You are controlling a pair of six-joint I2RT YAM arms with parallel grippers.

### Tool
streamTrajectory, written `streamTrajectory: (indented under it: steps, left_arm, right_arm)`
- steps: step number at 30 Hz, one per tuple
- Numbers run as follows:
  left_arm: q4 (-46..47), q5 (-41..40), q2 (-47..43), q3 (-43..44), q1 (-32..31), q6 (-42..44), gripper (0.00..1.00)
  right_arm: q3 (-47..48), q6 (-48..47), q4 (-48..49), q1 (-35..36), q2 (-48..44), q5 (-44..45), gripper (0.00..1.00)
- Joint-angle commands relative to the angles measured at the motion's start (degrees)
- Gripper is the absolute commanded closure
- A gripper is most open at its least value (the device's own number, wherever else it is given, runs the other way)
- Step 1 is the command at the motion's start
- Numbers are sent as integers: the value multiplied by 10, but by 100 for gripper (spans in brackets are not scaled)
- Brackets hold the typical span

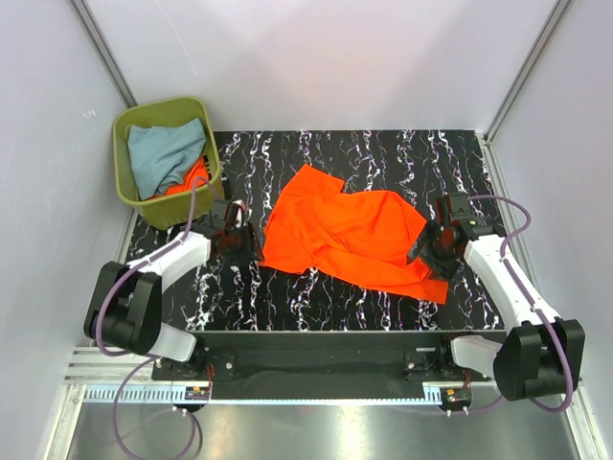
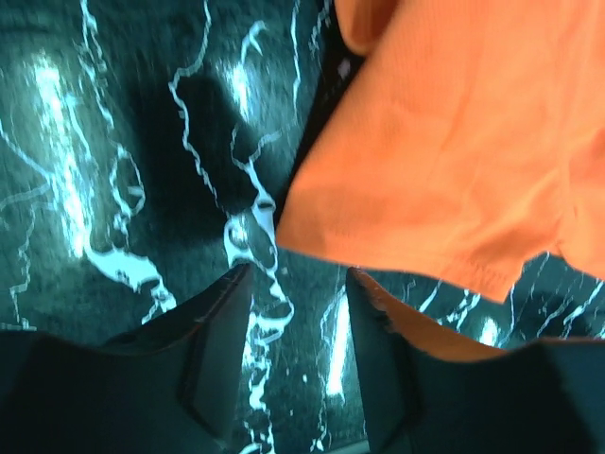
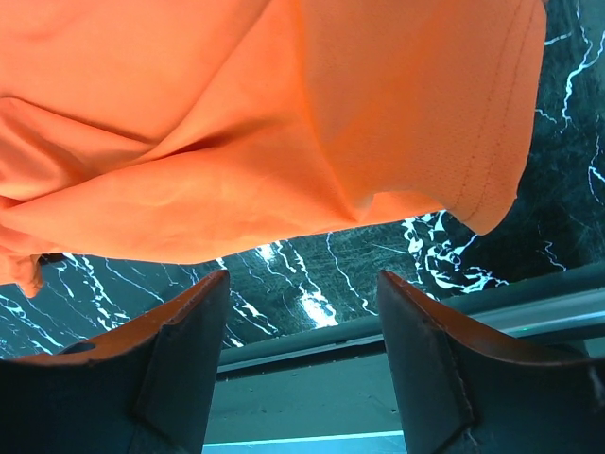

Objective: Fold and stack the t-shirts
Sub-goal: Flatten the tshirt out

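Observation:
A bright orange t-shirt (image 1: 350,235) lies spread and wrinkled on the black marbled table (image 1: 287,297), unfolded. It also shows in the left wrist view (image 2: 454,151) and in the right wrist view (image 3: 265,123). My left gripper (image 1: 241,241) is open and empty just left of the shirt's left edge, low over the table. My right gripper (image 1: 428,251) is open and empty at the shirt's right edge. A pale grey-blue t-shirt (image 1: 165,153) and another orange one (image 1: 194,178) lie bunched in the olive-green bin (image 1: 134,201).
The bin stands at the table's far left corner. White walls close in the back and both sides. A metal rail (image 1: 316,393) runs along the near edge in front of the arm bases.

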Motion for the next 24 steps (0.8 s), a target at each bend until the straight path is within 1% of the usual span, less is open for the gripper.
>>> streamTrajectory:
  steps: [1,5,8,9,10,12,15,16,18,19,20,24]
  left_arm:
    - [54,-10,22,-2,6,-6,50]
    - [74,-1,65,-4,8,-10,49]
    - [81,8,83,-5,8,-14,50]
    - [84,11,87,-6,8,-14,51]
    - [88,13,91,-6,8,-14,58]
    - [91,19,102,-6,8,-13,60]
    - [95,31,111,-4,8,-14,74]
    - [95,34,109,-4,8,-14,80]
    - [95,33,96,-5,8,-11,88]
    - [93,33,91,-5,8,-9,97]
    - [89,31,75,-5,8,-6,100]
    - [63,41,28,-5,8,0,100]
  right_arm:
    - [-4,16,9,-5,-2,-12,29]
    - [-17,20,19,-6,-5,3,27]
    - [-17,19,30,-7,7,-5,27]
    - [-15,19,31,-7,11,-11,27]
    - [-14,22,32,-7,13,-14,27]
    - [-14,26,38,-7,15,-20,27]
    - [-14,27,41,-7,11,-23,27]
    - [-14,26,41,-7,11,-22,27]
    - [-18,26,42,-7,9,-22,27]
    - [-20,27,42,-7,5,-22,27]
    - [-26,29,41,-7,4,-23,27]
    - [-37,38,44,-7,-6,-32,27]
